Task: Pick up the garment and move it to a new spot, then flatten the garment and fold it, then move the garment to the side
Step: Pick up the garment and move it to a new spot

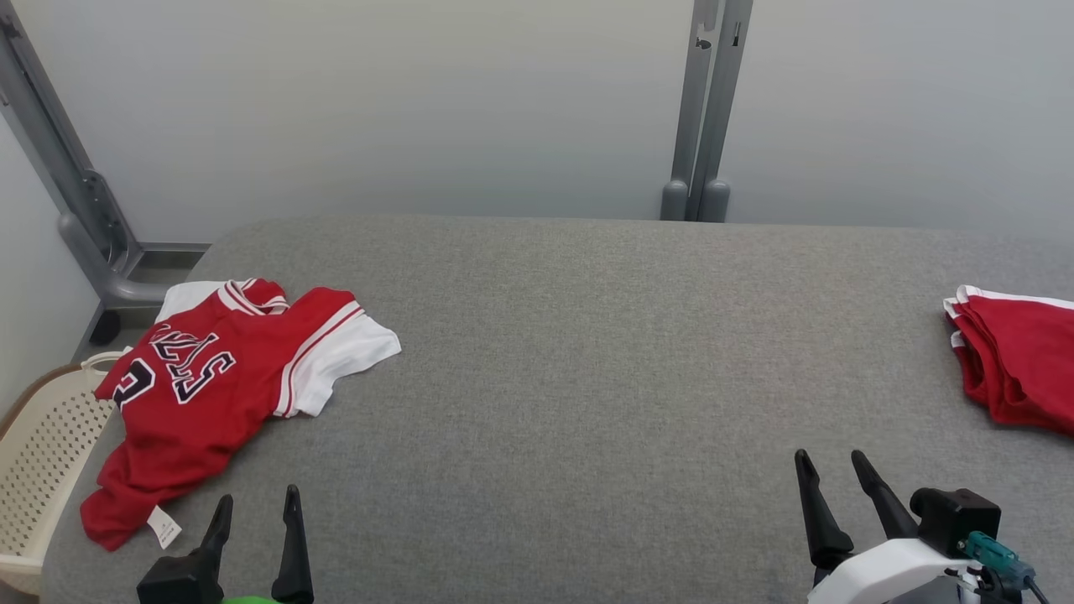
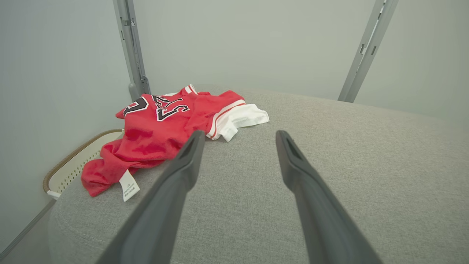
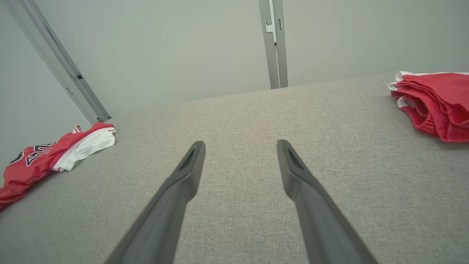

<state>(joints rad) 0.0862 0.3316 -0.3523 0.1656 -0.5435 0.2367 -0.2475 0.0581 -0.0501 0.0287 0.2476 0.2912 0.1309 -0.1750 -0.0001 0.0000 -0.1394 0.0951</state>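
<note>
The red jersey [image 1: 210, 394] lies crumpled at the left end of the grey table [image 1: 587, 352], its hem and white tag close to the table's left edge (lettering up, one white sleeve spread toward the table's middle). The left gripper [image 1: 258, 497] hangs over the table's near edge just beside the jersey, fingers apart, holding nothing. The right gripper [image 1: 829, 457], toward the table's right end, is likewise spread and empty. A folded red pile [image 1: 1015, 361] rests at the table's right end, and a pale perforated basket [image 1: 42, 453] sits beside its left end.
</note>
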